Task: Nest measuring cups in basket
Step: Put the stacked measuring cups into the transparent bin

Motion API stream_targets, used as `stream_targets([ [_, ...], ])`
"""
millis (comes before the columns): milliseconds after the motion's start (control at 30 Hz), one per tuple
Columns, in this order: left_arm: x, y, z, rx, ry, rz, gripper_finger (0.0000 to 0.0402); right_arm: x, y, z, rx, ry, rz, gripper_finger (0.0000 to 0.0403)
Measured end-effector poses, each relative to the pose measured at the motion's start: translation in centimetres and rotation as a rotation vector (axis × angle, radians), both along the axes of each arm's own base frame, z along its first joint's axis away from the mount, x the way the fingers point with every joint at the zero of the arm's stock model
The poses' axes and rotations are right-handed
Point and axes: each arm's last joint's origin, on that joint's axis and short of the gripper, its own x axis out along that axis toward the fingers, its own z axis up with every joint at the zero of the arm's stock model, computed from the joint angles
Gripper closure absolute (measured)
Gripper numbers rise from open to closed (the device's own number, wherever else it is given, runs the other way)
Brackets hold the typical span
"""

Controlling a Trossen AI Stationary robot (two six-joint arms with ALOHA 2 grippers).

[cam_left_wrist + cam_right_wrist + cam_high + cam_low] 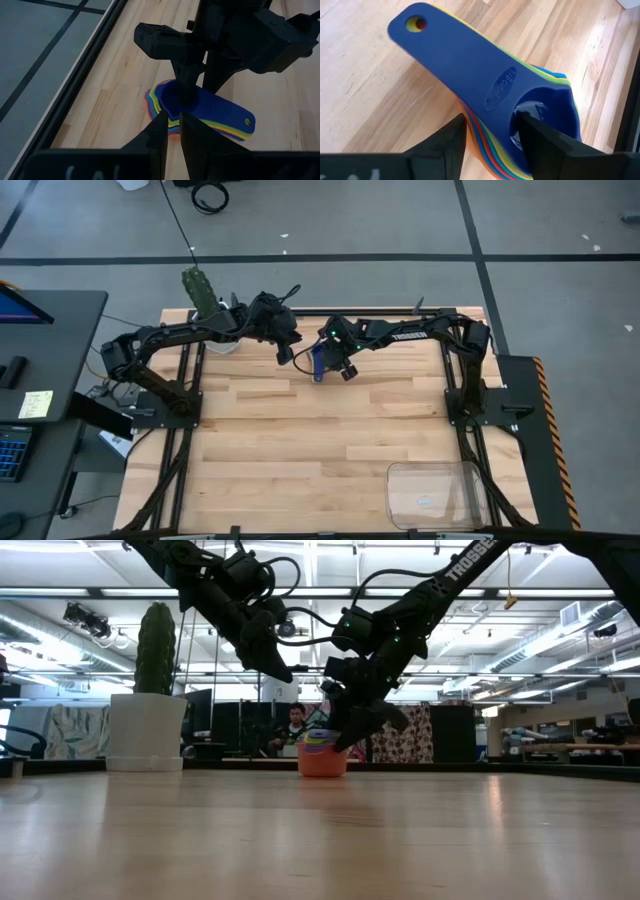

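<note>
The measuring cups (320, 360) sit nested in one stack, dark blue on top and orange (322, 760) at the bottom. The stack stands on the table near its far edge, and its handles (225, 116) are lined up together. My right gripper (492, 135) comes down onto the stack (350, 735) and is still part open. My left gripper (287, 352) hovers just left of the stack, raised above it (278, 668), with its fingers (171, 131) shut on nothing. The clear basket (435, 495) stands at the near right corner, far from both grippers. My right gripper straddles the nested stack's wall at the bowl end. One finger (542, 137) reaches into the dark blue top cup's bowl (547, 105). The other finger (445, 142) is outside the stack's wall (479, 136), beside the handle root. The fingers come from above, and the orange bottom cup rests on the table.
A white pot with a green cactus (203, 305) stands at the far left of the table, behind my left arm. The wide wooden tabletop (320, 440) lies between the stack and the basket. A person sits in the room beyond the table (293, 730).
</note>
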Motion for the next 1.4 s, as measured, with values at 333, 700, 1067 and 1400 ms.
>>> stream_targets([
  [333, 0.00, 0.00, 0.00, 0.000, 0.000, 0.000, 0.0349, 0.01, 0.00, -0.02, 0.001, 0.000, 0.000, 0.0260],
  [700, 0.00, -0.01, 0.01, 0.000, 0.000, 0.000, 0.0349, 0.06, -0.02, -0.01, 0.000, -0.007, 0.001, 0.0277],
  [1067, 0.00, 0.00, 0.01, 0.000, 0.000, 0.000, 0.0349, 0.07, -0.02, -0.02, 0.000, -0.008, 0.001, 0.0282],
  [1400, 0.00, 0.00, 0.00, 0.000, 0.000, 0.000, 0.0349, 0.08, -0.03, -0.01, -0.003, -0.009, -0.001, 0.0302],
])
